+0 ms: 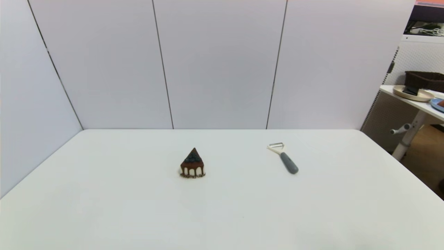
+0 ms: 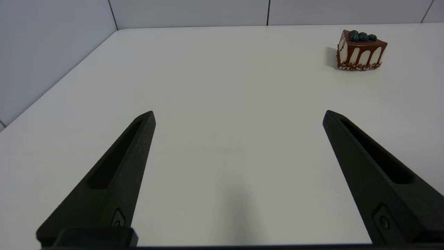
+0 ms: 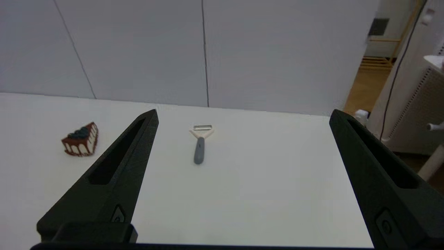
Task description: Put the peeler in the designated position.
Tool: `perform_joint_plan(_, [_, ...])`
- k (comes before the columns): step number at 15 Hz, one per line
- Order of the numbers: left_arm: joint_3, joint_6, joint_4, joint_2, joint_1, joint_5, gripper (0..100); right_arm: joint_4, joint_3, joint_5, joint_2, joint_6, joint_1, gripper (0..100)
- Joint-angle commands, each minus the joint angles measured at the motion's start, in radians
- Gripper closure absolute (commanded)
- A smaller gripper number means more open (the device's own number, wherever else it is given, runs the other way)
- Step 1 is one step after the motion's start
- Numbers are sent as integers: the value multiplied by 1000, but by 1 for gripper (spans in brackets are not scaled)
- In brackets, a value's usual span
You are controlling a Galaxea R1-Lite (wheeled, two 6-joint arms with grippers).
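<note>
Neither arm appears in the head view; each gripper shows only in its own wrist view, where the black fingers [image 2: 114, 173] of the left gripper [image 2: 239, 116] and those of the right gripper [image 3: 242, 116] are cut off at the bottom edge. The thin metal blade of the grey-handled, cream-headed peeler [image 1: 283, 158] is too small to resolve. On the side table [image 1: 409, 100] at far right, a dark basket [image 1: 425, 79] and a blue plate [image 1: 437, 103] are cropped by the frame edge, and the dark item on the beige plate [image 1: 412, 93] cannot be identified.

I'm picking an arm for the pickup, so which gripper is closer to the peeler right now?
Right. The right gripper is open and faces the peeler, which lies ahead between its fingers. The left gripper, also open, sees only the cake slice; the peeler lies beyond that.
</note>
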Motion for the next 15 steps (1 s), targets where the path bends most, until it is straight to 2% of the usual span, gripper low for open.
perform_joint_plan(1, [-1,1,0,1,0,0,0,134,-336,58,323,1,105,0])
perform_joint_plan(3, [1,1,0,1,0,0,0,146,-511,159,453,1,110,0])
perform_joint_plan(5, [-1,1,0,1,0,0,0,202,-661,199,584,-5,112,0])
perform_joint_plan(9, [1,1,0,1,0,0,0,341,-868,195,837,-10,154,0])
perform_joint_plan(15, [1,1,0,1,0,0,0,355,-894,179,1147,-10,196,0])
